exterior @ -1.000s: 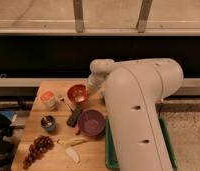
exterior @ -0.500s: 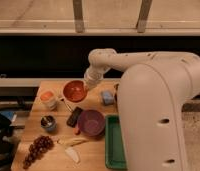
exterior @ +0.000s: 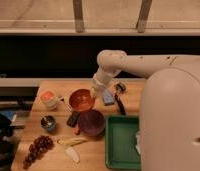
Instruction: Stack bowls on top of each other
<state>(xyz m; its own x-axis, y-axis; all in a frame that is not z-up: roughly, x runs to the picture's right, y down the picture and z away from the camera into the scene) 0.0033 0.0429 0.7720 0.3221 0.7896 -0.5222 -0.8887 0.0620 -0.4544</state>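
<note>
Claw (exterior: pixel 95 94) of a white robot arm (exterior: pixel 138 62) hangs low over the middle of a wooden counter (exterior: pixel 53 162), its fingers drawn together. It sits right at the right-hand rim of the orange-red bowl (exterior: pixel 81 100) and pinches that rim. The orange-red bowl is held upright above the counter. Just in front of it, and a little to the right, stands the larger purple bowl (exterior: pixel 91 123), also upright; the two are side by side, not stacked.

A small dark object (exterior: pixel 73 119) lies in the gap at the left of the two bowls. A blue item (exterior: pixel 109 97) and a black tool (exterior: pixel 118 102) lie just right of the claw. A green tray (exterior: pixel 122 145) sits right of the purple bowl. To the left are a white cup with an orange top (exterior: pixel 49 99) and a small metal cup (exterior: pixel 48 122). Dark grapes (exterior: pixel 37 148) and pale yellowish pieces (exterior: pixel 72 143) lie near the front edge.
</note>
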